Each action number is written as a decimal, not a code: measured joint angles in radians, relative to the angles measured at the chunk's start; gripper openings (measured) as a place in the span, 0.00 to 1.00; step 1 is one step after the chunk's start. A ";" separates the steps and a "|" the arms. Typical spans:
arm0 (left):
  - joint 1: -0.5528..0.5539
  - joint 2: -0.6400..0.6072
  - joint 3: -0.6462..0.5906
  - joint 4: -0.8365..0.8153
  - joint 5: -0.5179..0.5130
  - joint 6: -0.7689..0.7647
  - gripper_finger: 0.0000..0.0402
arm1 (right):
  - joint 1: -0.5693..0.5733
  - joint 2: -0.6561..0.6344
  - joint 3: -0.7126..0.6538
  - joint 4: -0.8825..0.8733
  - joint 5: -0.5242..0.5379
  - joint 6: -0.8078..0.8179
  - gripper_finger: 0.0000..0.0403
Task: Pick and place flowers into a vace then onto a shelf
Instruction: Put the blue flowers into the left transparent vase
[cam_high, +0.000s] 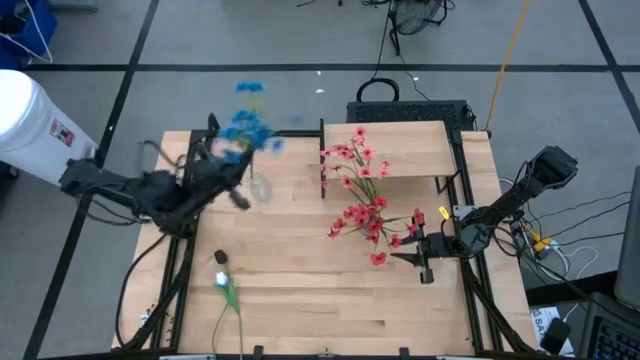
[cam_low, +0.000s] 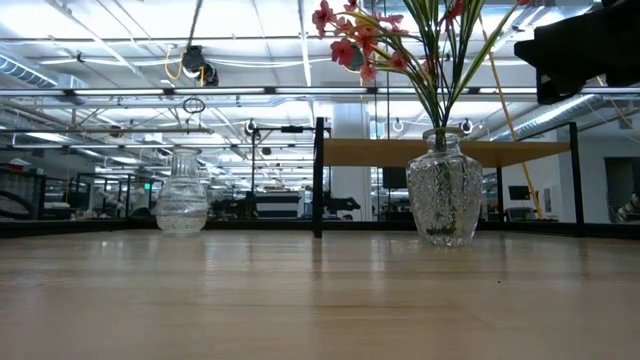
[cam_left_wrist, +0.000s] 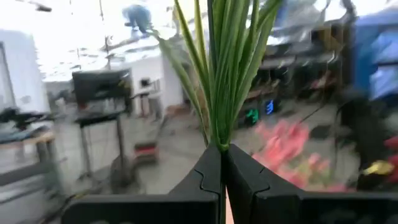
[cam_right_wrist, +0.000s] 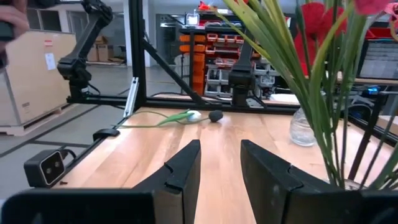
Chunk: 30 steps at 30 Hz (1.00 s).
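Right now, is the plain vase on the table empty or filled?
Empty: the low view shows the clear vase upright with nothing in it; the blue flowers are above it.

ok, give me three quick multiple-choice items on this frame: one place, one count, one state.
1. Where does the white bud on its green stalk lie?
A. On the raised pale wooden shelf
B. On the tabletop, near its front edge on the left arm's side
C. In a vase

2. How many clear glass vases stand on the table?
A. One
B. Two
C. Three

3. What state is the left gripper in?
A. Jaws wide open, empty
B. Jaws shut on the blue-petalled bunch's green stalks
C. Jaws shut on a vase

Answers:
1 B, the high view shows it flat on the wood, away from the shelf.
2 B, the low view shows an empty vase and a vase with red-pink flowers.
3 B, the left wrist view shows stalks of the blue-petalled bunch rising from closed jaws.
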 joint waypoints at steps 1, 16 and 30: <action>0.031 -0.007 -0.011 -0.029 0.031 -0.029 0.02 | 0.000 0.000 0.000 0.001 0.001 0.004 0.26; 0.274 -0.013 -0.292 0.126 0.199 -0.274 0.02 | 0.001 0.002 0.000 -0.027 -0.001 0.028 0.26; 0.298 -0.015 -0.552 0.562 0.193 -0.179 0.02 | 0.016 0.002 0.000 -0.023 0.003 0.028 0.26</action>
